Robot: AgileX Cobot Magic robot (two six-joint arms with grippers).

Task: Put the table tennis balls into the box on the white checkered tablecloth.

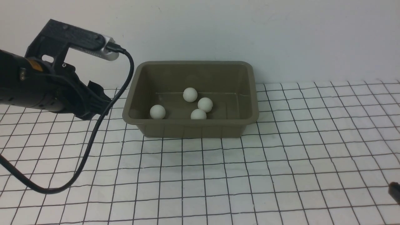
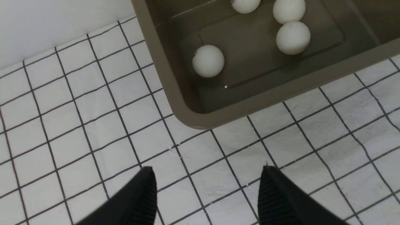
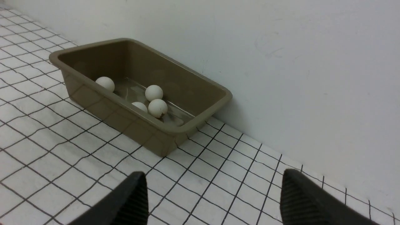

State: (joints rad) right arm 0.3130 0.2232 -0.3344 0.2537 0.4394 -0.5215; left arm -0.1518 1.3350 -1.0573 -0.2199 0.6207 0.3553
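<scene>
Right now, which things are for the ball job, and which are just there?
For the job:
- four white balls
- olive-grey box
- checkered tablecloth
- left gripper and right gripper, both empty

Just there:
- white wall
- black cable on the left arm

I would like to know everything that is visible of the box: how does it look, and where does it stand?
The box is an olive-grey, rectangular tub, apparently plastic, with rounded corners, a flared rim and walls sloping inward to a flat floor with shallow molded lines. It stands upright and open on the checkered tablecloth, near the white wall. Four white balls rest inside. Neither gripper touches it.
</scene>
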